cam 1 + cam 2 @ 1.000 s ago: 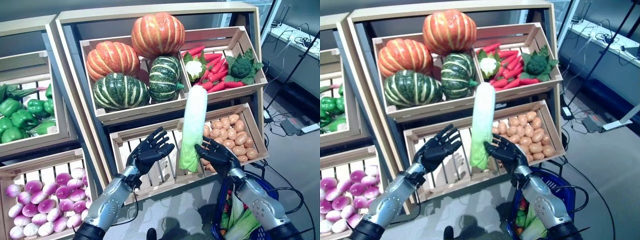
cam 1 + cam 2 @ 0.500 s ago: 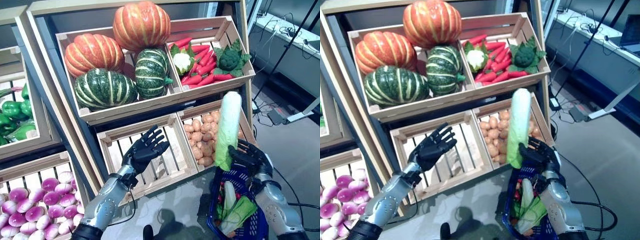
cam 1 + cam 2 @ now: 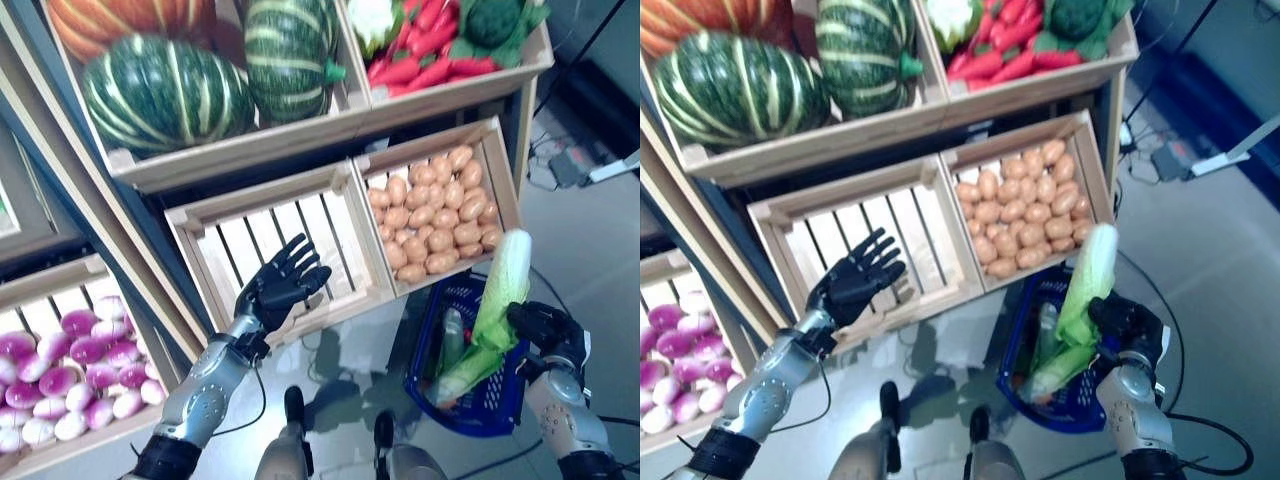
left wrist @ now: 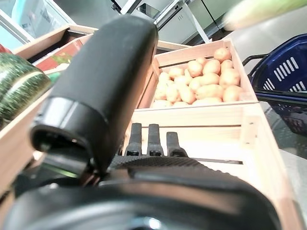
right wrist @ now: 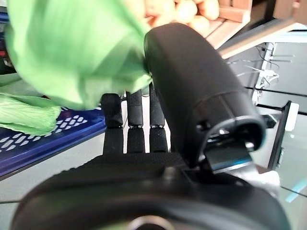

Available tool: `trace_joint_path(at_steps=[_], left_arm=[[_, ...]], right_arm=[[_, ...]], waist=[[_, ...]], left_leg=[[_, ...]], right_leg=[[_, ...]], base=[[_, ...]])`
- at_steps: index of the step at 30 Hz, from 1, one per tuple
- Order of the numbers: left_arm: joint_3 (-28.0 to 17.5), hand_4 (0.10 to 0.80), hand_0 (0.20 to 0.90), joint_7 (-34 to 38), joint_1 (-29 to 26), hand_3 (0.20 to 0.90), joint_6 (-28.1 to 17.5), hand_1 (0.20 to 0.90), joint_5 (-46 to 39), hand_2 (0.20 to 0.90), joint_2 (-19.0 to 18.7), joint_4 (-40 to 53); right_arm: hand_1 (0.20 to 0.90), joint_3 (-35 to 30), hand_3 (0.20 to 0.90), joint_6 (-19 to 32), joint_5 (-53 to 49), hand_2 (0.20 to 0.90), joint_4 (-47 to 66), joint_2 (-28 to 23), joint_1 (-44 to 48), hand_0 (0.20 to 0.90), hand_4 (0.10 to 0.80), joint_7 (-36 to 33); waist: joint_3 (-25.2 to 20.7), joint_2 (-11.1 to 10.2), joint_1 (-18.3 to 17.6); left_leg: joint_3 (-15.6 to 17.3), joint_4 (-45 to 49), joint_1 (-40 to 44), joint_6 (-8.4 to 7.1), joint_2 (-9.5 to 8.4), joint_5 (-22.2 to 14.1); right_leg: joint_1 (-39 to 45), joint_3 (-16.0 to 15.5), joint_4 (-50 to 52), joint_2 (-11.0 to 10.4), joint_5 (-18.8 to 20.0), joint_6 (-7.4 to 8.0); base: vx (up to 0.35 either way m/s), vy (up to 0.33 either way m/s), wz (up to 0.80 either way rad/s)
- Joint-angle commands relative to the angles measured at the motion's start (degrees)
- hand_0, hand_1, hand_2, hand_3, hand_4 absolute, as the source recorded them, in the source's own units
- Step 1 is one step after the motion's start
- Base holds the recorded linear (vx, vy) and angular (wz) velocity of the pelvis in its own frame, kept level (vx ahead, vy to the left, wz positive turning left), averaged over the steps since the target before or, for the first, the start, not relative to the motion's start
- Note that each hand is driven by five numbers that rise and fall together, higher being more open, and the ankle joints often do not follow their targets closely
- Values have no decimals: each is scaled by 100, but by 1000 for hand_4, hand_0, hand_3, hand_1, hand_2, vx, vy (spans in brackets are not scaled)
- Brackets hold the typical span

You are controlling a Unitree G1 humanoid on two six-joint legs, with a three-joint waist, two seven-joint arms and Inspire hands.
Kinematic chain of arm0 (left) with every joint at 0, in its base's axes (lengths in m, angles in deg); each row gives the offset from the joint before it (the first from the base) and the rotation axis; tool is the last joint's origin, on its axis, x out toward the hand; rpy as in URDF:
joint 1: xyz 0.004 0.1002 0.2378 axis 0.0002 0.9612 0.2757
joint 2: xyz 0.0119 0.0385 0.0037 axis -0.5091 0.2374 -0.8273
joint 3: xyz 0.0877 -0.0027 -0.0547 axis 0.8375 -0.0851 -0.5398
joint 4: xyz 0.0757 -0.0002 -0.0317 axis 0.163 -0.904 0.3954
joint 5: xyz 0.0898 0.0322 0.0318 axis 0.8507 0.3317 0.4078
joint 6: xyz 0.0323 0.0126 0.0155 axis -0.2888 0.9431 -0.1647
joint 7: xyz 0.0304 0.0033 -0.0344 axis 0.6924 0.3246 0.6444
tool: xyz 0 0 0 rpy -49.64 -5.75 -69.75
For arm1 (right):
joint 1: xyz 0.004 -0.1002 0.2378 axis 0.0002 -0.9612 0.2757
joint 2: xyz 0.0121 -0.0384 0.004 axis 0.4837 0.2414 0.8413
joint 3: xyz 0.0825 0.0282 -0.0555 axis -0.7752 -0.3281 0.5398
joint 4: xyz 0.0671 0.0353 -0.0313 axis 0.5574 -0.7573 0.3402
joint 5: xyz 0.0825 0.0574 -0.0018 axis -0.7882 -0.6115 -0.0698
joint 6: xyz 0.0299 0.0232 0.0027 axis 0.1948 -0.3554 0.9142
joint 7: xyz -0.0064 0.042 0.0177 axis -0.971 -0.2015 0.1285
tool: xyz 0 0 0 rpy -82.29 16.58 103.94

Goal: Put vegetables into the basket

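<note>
My right hand (image 3: 545, 328) has swung the long pale-green cabbage (image 3: 500, 290) away from the crates and out over the blue basket (image 3: 478, 400). A second ago it stood upright in front of the potato crate (image 3: 440, 205); now it leans, leafy end down, directly above the basket's opening. The whole view has tipped downward too (that's my head following the load, not the shelves sliding). My fingers and thumb are curled tight round the cabbage's lower stalk, and the right wrist view confirms it, green leaf bunched against my thumb (image 5: 192, 91). Greens (image 3: 462, 368) already lie in the basket below, and whether the cabbage's leaves touch them I can't make out. My left hand (image 3: 278, 292) hangs in front of the empty slatted crate (image 3: 270, 240), fingers spread wide, holding nothing. So the carry looks about finished: I judge what's left is lowering and letting go, watching that the long head doesn't tip over the basket rim.
</note>
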Motion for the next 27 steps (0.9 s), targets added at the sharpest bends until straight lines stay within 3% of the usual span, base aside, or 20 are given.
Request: trace_joint_path(at_steps=[1,6,14,26,27], left_arm=[[-51,800,900,-218,-583,900,-904,900,149,900,-77,790],[175,800,900,-179,-1002,900,-1175,900,256,900,14,628],[326,800,900,20,-1561,900,-1215,900,283,900,91,513],[453,800,900,-19,-1769,900,-1229,900,262,900,166,439],[477,800,900,-2,-1703,900,-1224,900,310,900,172,466]], right_arm=[[300,-293,300,962,-72,300,340,-528,458,300,400,-315],[300,-183,300,1160,-396,300,-214,-616,916,300,400,-276],[300,154,300,999,-396,300,-925,-525,1616,300,400,-249],[300,506,300,879,-324,300,-1327,-463,2115,300,400,-76],[469,529,469,910,-190,469,-1229,-411,2012,469,513,64]], waist=[[67,-15,59],[376,67,86],[675,198,145],[842,277,208],[827,259,206]], left_leg=[[-263,1690,-717,-251,303,-1051],[-433,2620,-1508,-265,276,-1353],[-466,3447,-2126,-150,111,-1747],[-436,3748,-2316,-97,-44,-1906],[-440,3732,-2237,-92,-58,-1918]], right_leg=[[-1108,185,1333,-226,77,-343],[-1803,211,2232,-357,-186,-378],[-2589,223,3336,-593,-515,-417],[-2842,279,3631,-652,-522,-395],[-2750,283,3589,-638,-520,-399]], base=[[-212,5,8],[-155,14,13],[-40,40,5],[16,18,2],[76,8,2]])
